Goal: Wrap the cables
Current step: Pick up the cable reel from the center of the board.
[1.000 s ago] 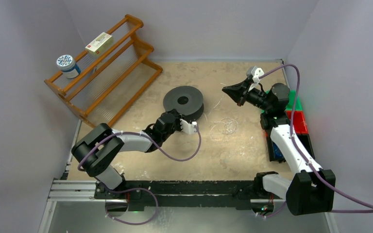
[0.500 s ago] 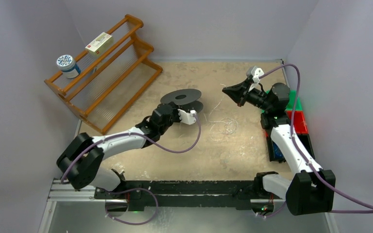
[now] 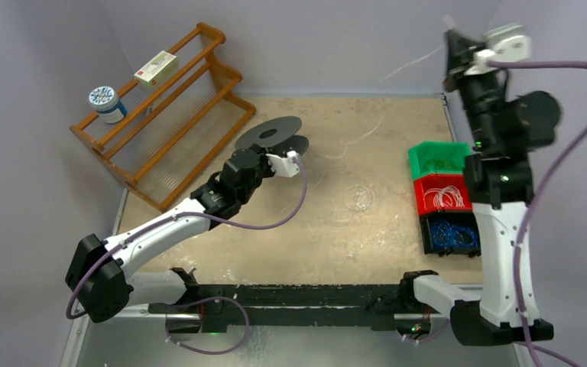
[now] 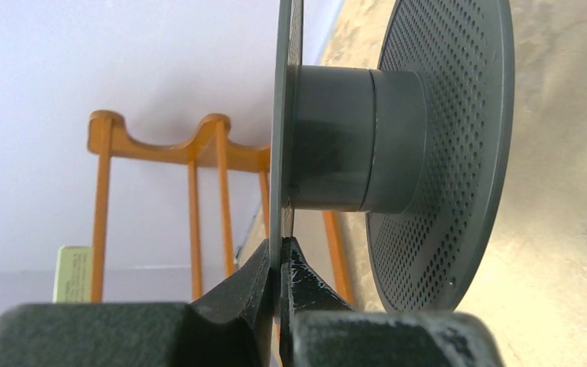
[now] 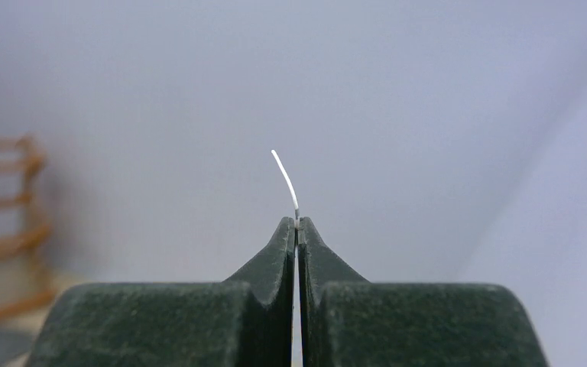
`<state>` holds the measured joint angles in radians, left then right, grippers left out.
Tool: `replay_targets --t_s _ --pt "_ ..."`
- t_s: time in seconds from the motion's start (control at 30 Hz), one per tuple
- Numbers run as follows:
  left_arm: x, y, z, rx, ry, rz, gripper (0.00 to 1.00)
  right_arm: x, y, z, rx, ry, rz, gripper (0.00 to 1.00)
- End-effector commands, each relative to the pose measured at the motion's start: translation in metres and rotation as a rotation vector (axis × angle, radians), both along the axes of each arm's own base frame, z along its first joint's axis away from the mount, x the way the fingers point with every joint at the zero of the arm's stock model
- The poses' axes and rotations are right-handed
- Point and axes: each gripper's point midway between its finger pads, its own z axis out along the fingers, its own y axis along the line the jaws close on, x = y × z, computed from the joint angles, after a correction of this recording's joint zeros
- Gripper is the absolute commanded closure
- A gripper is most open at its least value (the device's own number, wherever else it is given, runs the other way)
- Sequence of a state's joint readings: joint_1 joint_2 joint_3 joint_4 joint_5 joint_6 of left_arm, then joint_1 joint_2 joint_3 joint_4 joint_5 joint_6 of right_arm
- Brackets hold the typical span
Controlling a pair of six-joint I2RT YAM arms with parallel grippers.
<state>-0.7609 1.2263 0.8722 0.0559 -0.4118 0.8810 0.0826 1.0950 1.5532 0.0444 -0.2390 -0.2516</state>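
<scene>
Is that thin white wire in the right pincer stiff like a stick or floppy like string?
Probably floppy: the wire trails in a loose line from the right pincer toward the table. Its short tip stands up with a slight curve, so it may be a bit springy. Being thread-thin, it's likely very light.

We see plain, pale lilac walls (image 3: 313, 46) closing the top, left and right of the frame. The table (image 3: 313, 245) has a beige, speckled top under soft, even light. At upper left stands a wooden rack (image 3: 231, 76), carrying a jar (image 3: 105, 103) and a small box (image 3: 157, 69).
</scene>
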Motion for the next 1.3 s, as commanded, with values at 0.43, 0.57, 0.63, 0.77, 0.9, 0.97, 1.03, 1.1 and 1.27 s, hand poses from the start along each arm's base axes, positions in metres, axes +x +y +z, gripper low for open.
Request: replay_targets --t_s 0.43,0.57,0.63,0.77,0.9,0.97,1.03,1.1,1.27 --pt "-0.033 -0.001 0.013 0.062 0.132 -0.167 1.00 -0.036 0.063 -0.037 -0.156 0.146 0.399 1.00" --pt "-0.046 -0.003 -0.006 0.103 0.193 -0.230 1.00 -0.020 0.081 -0.105 -0.256 0.300 0.491 1.00" --pt "-0.051 -0.004 -0.012 0.115 0.219 -0.260 1.00 -0.020 0.094 -0.140 -0.323 0.369 0.529 1.00" --pt "-0.053 -0.005 -0.020 0.114 0.224 -0.272 1.00 -0.035 0.132 -0.213 -0.458 0.515 0.645 1.00" --pt "-0.047 -0.002 -0.022 0.108 0.172 -0.242 1.00 -0.050 0.165 -0.275 -0.529 0.644 0.779 1.00" --pt "-0.048 -0.004 -0.024 0.115 0.174 -0.261 1.00 -0.054 0.178 -0.299 -0.547 0.697 0.827 1.00" --pt "-0.052 -0.007 -0.028 0.118 0.187 -0.288 1.00 -0.060 0.190 -0.319 -0.557 0.753 0.882 1.00" --pt "-0.056 -0.008 -0.032 0.123 0.198 -0.311 1.00 -0.066 0.198 -0.338 -0.581 0.803 0.925 1.00" --pt "-0.062 -0.005 -0.041 0.182 0.196 -0.362 1.00 -0.075 0.199 -0.370 -0.637 0.871 0.974 1.00"
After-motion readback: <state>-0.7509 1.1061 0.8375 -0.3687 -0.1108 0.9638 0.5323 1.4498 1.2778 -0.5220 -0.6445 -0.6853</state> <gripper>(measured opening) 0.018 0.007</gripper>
